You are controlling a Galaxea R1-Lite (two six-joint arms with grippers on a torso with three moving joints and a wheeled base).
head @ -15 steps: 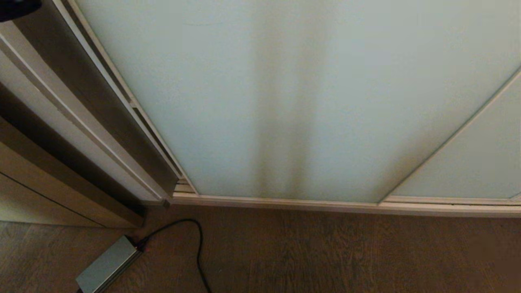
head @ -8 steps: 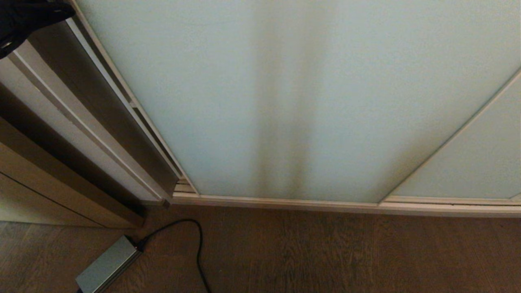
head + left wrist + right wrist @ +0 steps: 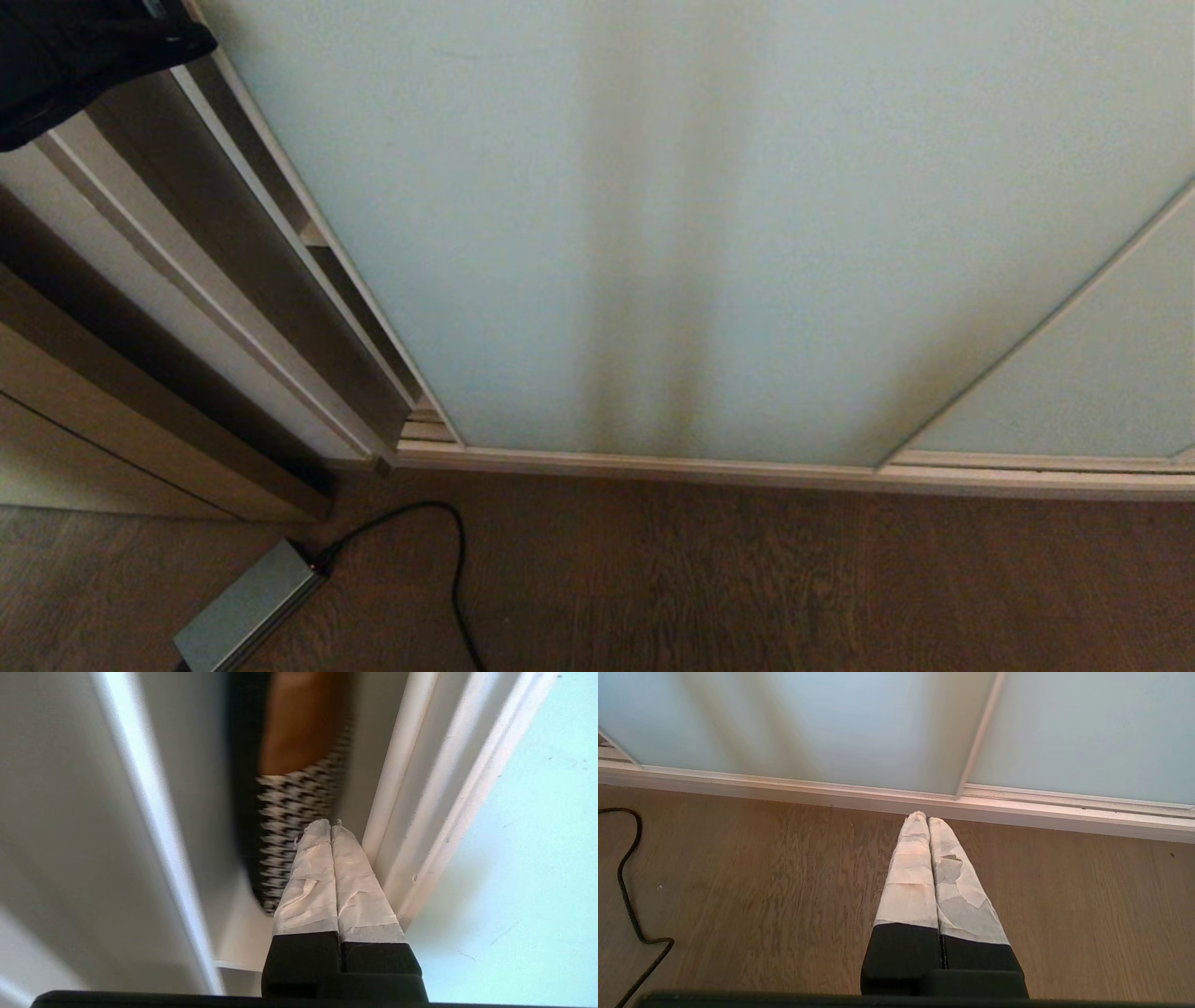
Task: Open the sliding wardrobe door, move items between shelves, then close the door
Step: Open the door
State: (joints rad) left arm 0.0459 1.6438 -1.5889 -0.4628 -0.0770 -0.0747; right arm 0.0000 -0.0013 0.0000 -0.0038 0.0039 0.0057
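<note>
**Left jaws wedged at door edge, door barely cracked**

Left gripper [image 3: 331,828]: I read the taped jaws as fully closed, tips pressed together, nothing between them. They sit in the narrow gap beside the off-white frame edge of the tall frosted pale blue-green glass sliding wardrobe door [image 3: 528,849]. The frame lip lies just beside the jaws on one flank; whether it touches them I cannot tell. On the other flank is the white wardrobe side panel [image 3: 70,812].

Beyond the jaw tips, inside the opening, I see a blurred black-and-white houndstooth item with a tan-brown upper part [image 3: 299,793]. Cannot tell what it is or what it rests on. No shelf clearly identifiable.

In the head view, the door [image 3: 700,233] covers nearly the whole wardrobe front; only a dark sliver of opening shows at its left edge. A black shape [image 3: 75,56] in the top-left corner is probably my left arm.

Right gripper [image 3: 928,821]: jaws closed and empty, parked low over the brown wood-grain floor [image 3: 761,882], pointing at the bottom rail, well apart from the door's left edge.

Judgement: the step in hand is opening the door. The door edge's long axis runs vertical, and the side panel lies on the other side of the left jaws from the door, so the push must go sideways along the track, away from the side panel. The left arm is clearly nearer.

Risk: closed jaws may slip off the slim frame lip.
</note>
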